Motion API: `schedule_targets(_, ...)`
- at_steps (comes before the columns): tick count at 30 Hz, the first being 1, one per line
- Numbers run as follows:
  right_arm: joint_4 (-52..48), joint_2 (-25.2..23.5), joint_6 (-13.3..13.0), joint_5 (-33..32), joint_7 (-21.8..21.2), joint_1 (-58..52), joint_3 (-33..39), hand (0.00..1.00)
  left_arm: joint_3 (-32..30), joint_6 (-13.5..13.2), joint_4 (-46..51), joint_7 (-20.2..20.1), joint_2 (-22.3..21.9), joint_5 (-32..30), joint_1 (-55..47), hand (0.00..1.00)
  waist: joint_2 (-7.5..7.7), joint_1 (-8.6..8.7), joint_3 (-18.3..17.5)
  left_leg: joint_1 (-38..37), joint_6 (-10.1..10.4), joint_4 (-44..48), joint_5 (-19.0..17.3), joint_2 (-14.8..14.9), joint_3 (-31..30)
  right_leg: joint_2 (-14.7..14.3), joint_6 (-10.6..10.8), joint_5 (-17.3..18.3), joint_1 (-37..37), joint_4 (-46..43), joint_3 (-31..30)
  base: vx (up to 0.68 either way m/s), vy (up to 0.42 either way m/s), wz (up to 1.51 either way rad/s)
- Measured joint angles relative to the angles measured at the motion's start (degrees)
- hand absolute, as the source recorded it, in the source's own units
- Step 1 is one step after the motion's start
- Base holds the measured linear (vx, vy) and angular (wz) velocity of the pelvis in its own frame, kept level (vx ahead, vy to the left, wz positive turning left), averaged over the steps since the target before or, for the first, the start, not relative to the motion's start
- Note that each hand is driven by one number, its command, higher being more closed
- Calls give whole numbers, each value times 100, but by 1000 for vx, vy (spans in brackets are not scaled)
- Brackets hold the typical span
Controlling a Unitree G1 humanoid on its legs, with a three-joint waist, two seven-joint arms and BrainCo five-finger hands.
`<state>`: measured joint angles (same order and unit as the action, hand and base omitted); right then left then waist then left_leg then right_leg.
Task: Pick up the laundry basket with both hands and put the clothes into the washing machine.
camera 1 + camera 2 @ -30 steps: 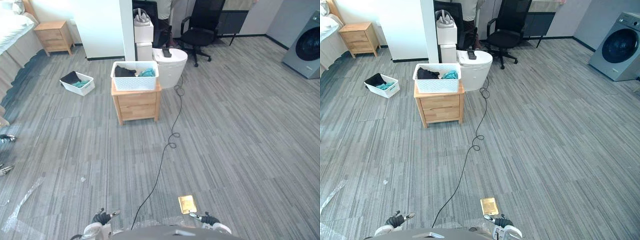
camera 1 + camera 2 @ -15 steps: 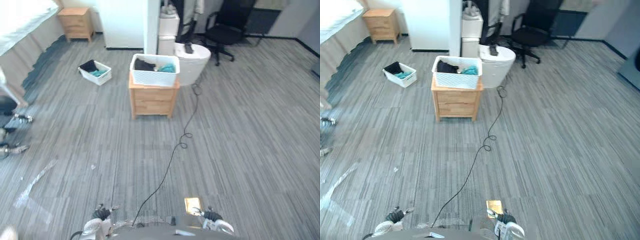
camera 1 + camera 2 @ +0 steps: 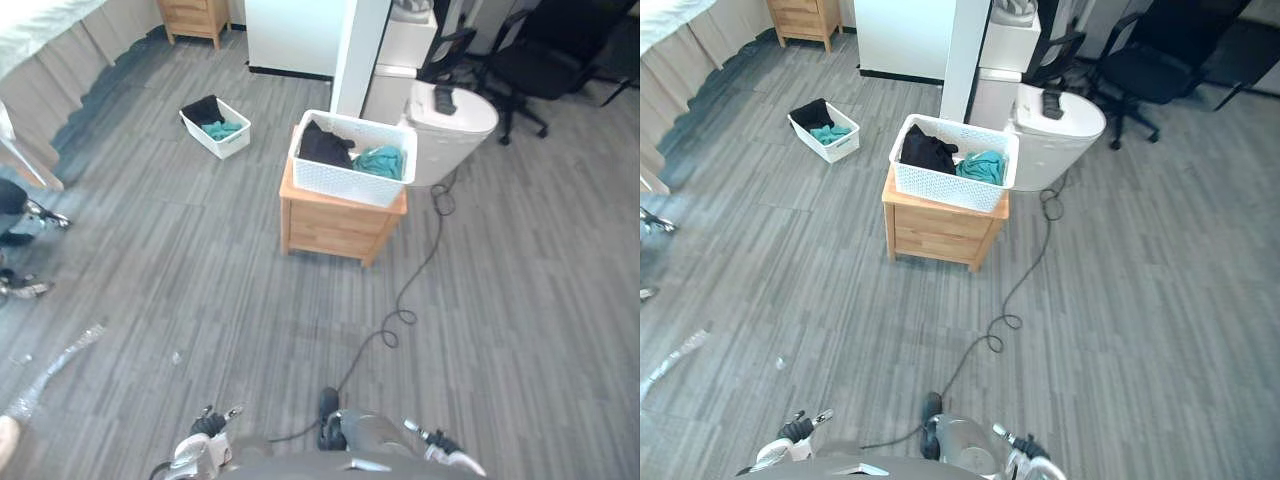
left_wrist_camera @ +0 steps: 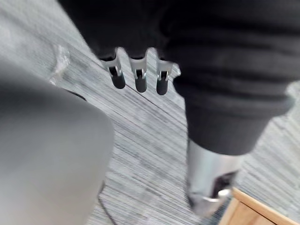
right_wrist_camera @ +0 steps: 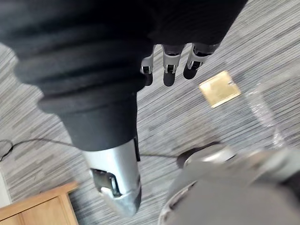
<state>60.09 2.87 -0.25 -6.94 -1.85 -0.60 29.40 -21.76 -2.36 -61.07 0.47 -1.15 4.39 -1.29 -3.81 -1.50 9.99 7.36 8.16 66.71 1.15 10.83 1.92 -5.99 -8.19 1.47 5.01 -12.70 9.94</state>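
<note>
White laundry basket (image 3: 345,186), grey striped floor (image 3: 180,290)
Its wall has a fine lattice pattern; the clothes (image 3: 325,147) are black and teal; the counter (image 3: 330,228) is light brown wood.

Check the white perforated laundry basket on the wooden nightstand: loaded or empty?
Loaded: the white perforated plastic basket holds a black garment and a teal garment, and stands upright on the wooden nightstand.
</note>
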Motion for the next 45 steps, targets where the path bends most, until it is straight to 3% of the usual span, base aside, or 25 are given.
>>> schedule_targets(1,14,-36,-2,13,1,181,-381,0,72,-5,128,3,20,1,-8,0,88,-82,46,292,-103,511,-243,-2,129,-1,-65,19,-501,101,-195,540,-96,-57)
schedule_targets(3,-67,-68,-49,-64,91,394,-915,0,305,-56,332,11,76,2,-48,0,206,-190,35,781,-389,419,-687,-8,438,116,-88,44,-1203,502,-624,651,-52,-68)
schedule_targets(5,-59,-186,-177,-230,178,858,-1172,0,425,-163,461,29,129,110,-22,0,273,-342,20,1394,-457,-1304,-1122,-83,794,372,35,207,-1588,757,-1102,684,120,-104)
schedule_targets(6,-76,-187,-214,-256,193,932,-1306,0,437,-189,465,32,138,136,-22,0,272,-363,19,1480,-445,-1945,-1122,-132,818,449,108,303,-1653,780,-1177,676,202,-107)
schedule_targets(7,-83,-232,-266,-292,183,999,-1441,0,460,-218,442,59,157,172,-49,0,277,-399,22,1365,-311,-3478,-933,-350,866,590,277,523,-1818,814,-1260,631,243,-117)
schedule_targets(8,-71,-186,-319,-292,183,919,-1534,0,605,-221,350,70,134,172,-203,0,-34,-462,-136,929,-181,-4973,-549,-491,792,425,354,570,-1930,862,-1354,668,299,-143)
schedule_targets(9,-55,-241,-322,-291,185,878,-1629,0,646,-222,200,53,189,185,-247,0,-31,-522,-146,832,-1029,-5002,-103,-659,626,419,421,722,-1976,731,-1555,551,292,-104)
schedule_targets(10,-59,-321,-315,-288,171,859,-1688,0,567,-199,107,72,319,192,-219,0,201,-461,-122,749,-956,-4980,-194,-815,688,611,507,823,-1963,567,-1548,590,330,-25)
schedule_targets(11,-61,-321,-307,-279,176,583,-1585,0,503,-184,-57,92,483,190,-211,0,496,-290,-133,537,-1166,-5022,-376,-1077,724,833,848,1026,-1658,-450,-1648,555,289,19)
schedule_targets(12,-43,-320,-303,-268,186,443,-1520,0,504,-183,-94,93,534,191,-223,0,615,-309,-128,341,-1201,-5141,-441,-1209,775,921,1050,1079,-1409,-1124,-1765,726,346,14)
schedule_targets(13,-14,-313,-298,-246,184,285,-1457,0,516,-150,-150,119,614,183,-220,0,759,-302,-112,-93,-1253,-5404,-532,-1425,860,1031,1637,938,-875,-2604,-1903,487,228,-10)
schedule_targets(14,14,-295,-298,-228,181,208,-1454,0,550,-123,-160,139,630,170,-220,0,763,-260,-90,-295,-1264,-5460,-591,-1473,875,1051,1961,801,-630,-3312,-1863,519,244,-14)
schedule_targets(15,41,-201,-312,-213,144,135,-1402,0,635,-87,-217,154,642,130,-214,0,707,-161,-51,-789,-1253,-5612,-627,-1538,854,1076,2118,716,-94,-4488,-1629,301,137,-9)
schedule_targets(18,55,-118,-298,-165,107,89,-1195,0,860,-53,-193,153,594,94,-62,0,532,-96,-28,-1482,-1248,-6002,-626,-1538,770,1393,1738,1068,524,-4709,-744,320,125,10)
schedule_targets(21,134,-148,-234,-197,108,7,-773,0,948,-67,-21,147,431,104,39,0,549,-30,-40,-1840,-1053,-6200,-749,-1503,590,1804,1529,1231,620,-3239,-290,231,10,42)
schedule_targets(23,153,-192,-222,-188,104,9,-525,0,947,-113,-10,124,293,104,23,0,556,-1,-59,-1850,-877,-6193,-866,-1364,515,1913,1333,839,609,-1645,-403,295,-82,51)
schedule_targets(24,169,-205,-209,-182,104,12,-493,0,939,-127,-8,127,302,105,10,0,575,-7,-77,-1857,-842,-6187,-888,-1327,477,1892,1308,662,607,-1350,-469,299,-160,47)
schedule_targets(27,366,-282,-172,-167,99,-35,-525,0,731,-144,57,147,392,156,-140,0,840,-83,-273,-1891,-509,-6181,-1097,-1244,418,1861,1488,-583,453,-218,-562,270,-254,16)
schedule_targets(28,438,-249,-160,-164,102,-23,-619,0,708,-149,10,172,353,160,-176,0,780,-142,-348,-1935,-426,-6182,-1156,-1126,440,1776,1552,-429,300,-59,-545,264,-345,-24)
schedule_targets(29,507,-125,-139,-164,101,-23,-688,0,716,-154,-120,173,284,157,-167,0,607,-133,-483,-1932,-352,-6171,-1203,-916,445,1569,1527,-442,126,310,-436,248,-319,-26)
schedule_targets(32,502,146,-117,-171,106,-34,-811,0,787,-169,-427,165,89,147,-158,0,193,58,-635,-1837,-271,-6170,-1237,-575,416,1178,1466,-616,-291,1166,-245,195,-252,1)
schedule_targets(33,507,198,-118,-180,109,-60,-863,0,798,-170,-480,167,91,139,-160,0,146,59,-662,-1841,-262,-6165,-1228,-525,412,1107,1448,-650,-375,1302,-202,145,-219,10)
schedule_targets(38,40,208,-139,-640,219,-94,-983,0,764,-157,-326,212,264,262,-203,0,184,77,-650,-1698,-246,-6174,-1219,-379,287,922,1360,-844,-480,1729,-121,-22,-106,10)
schedule_targets(41,-1923,201,-224,-930,565,-377,-929,0,291,-156,937,368,399,1007,-517,0,321,115,-560,-1428,-235,-6197,-1263,-370,292,922,1300,-977,-179,1757,-158,-121,-41,-4)
schedule_targets(45,-3502,241,-457,-916,824,-483,-577,0,-323,-215,2112,443,882,1439,-739,0,360,114,-561,-1384,-214,-6181,-1282,-357,428,905,1279,-1037,-97,1777,-235,-92,-35,-14)
